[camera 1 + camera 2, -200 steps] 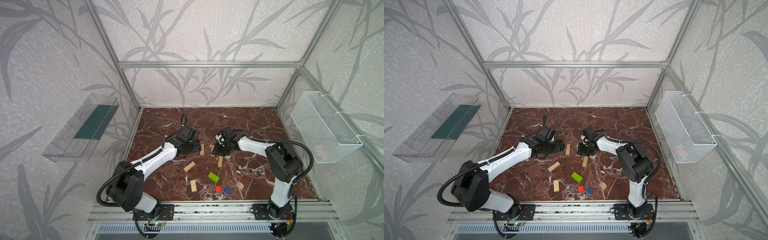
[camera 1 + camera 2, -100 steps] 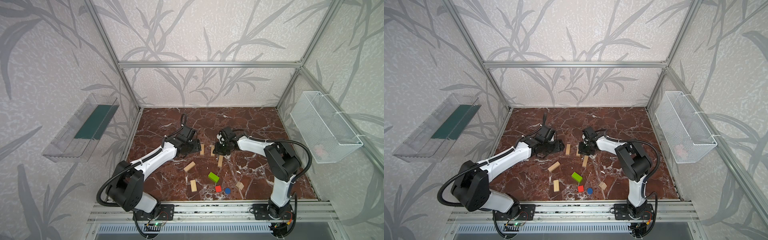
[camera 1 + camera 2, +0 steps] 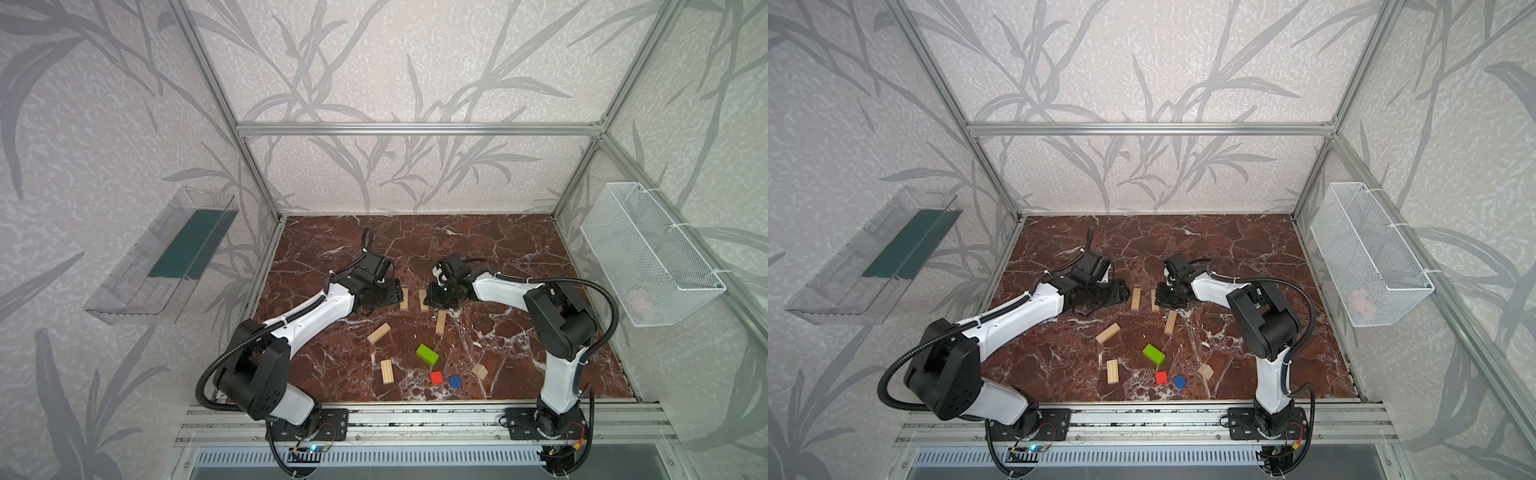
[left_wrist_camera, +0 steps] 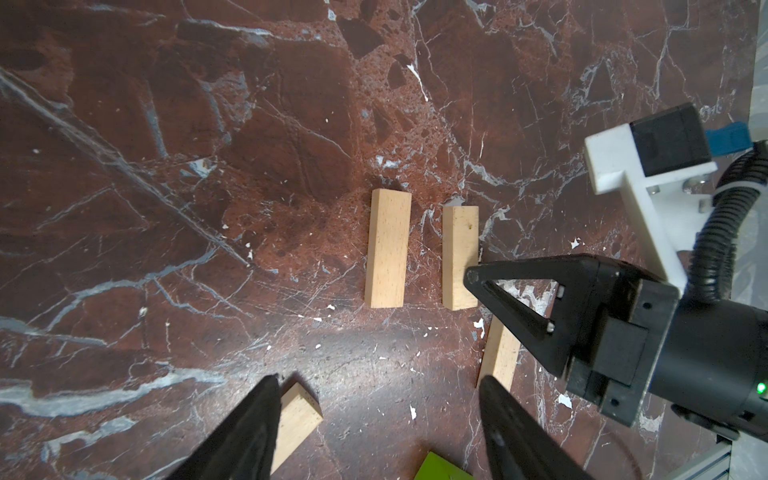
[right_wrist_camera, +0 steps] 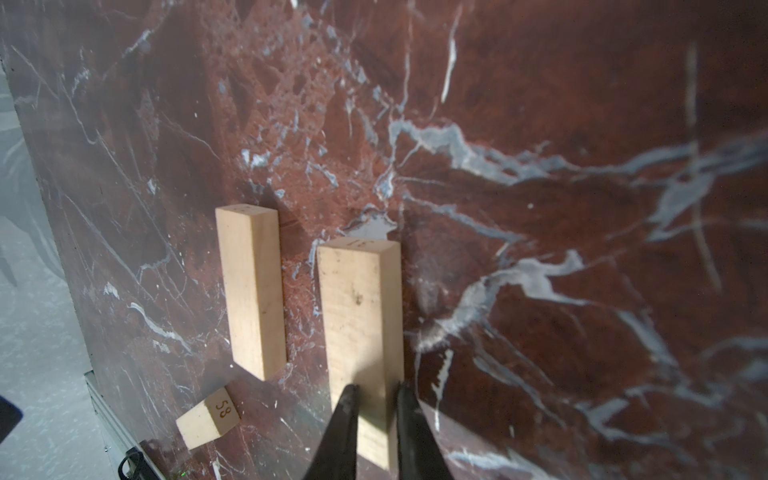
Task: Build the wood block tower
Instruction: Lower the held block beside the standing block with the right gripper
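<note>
Light-wood plank (image 3: 422, 301), mid-frame in both top views beside its twin (image 3: 404, 299), lies in the right gripper (image 5: 376, 388), tips closed around it; left gripper (image 4: 378, 379) spread.

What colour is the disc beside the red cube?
The disc is blue, clearest in a top view.

Pale, matt, smooth-sanded wood planks (image 4: 386, 249) on a faintly glossy, veined red-brown marble-look tabletop (image 4: 166, 124); wire-mesh metal basket (image 3: 648, 257).

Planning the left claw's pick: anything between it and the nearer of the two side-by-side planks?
Nothing visible: only bare marble lies between the left claw and the nearer plank. The right claw is shut on the farther plank, beyond it. A slanted plank lies off to one side.
</note>
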### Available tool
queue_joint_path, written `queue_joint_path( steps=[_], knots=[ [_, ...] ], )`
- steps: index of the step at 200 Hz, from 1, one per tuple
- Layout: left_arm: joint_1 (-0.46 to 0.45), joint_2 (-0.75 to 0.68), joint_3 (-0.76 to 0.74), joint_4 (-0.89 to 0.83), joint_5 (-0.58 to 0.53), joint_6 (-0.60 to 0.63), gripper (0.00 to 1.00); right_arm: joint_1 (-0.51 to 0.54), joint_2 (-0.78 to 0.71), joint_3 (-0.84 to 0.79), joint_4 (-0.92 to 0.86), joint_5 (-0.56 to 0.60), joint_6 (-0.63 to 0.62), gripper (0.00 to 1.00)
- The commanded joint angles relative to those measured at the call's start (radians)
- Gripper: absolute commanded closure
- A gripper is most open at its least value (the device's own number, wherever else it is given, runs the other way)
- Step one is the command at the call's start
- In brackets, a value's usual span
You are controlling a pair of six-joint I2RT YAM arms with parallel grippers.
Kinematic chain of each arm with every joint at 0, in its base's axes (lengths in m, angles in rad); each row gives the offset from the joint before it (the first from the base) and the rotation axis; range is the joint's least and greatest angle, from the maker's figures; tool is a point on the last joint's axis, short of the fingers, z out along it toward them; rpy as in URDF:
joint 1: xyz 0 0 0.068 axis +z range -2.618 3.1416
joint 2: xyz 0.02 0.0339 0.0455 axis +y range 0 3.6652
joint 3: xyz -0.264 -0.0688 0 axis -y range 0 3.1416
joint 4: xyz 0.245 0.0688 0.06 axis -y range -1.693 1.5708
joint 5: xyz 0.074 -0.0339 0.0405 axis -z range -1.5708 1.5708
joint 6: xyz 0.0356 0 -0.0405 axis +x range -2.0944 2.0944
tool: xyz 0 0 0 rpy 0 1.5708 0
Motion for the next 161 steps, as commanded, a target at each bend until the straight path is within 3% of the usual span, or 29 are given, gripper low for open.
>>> queue_joint_path(
  steps=[1,161],
  knots=[
    [0.009,0.013,-0.002,-0.002,0.002,-0.012,0.26,0.011,0.034,0.026,0.011,0.006,0.031,0.82],
    [0.026,0.004,-0.015,0.004,0.006,-0.007,0.26,0.060,0.053,0.063,0.050,0.061,0.137,0.83]
  ],
)
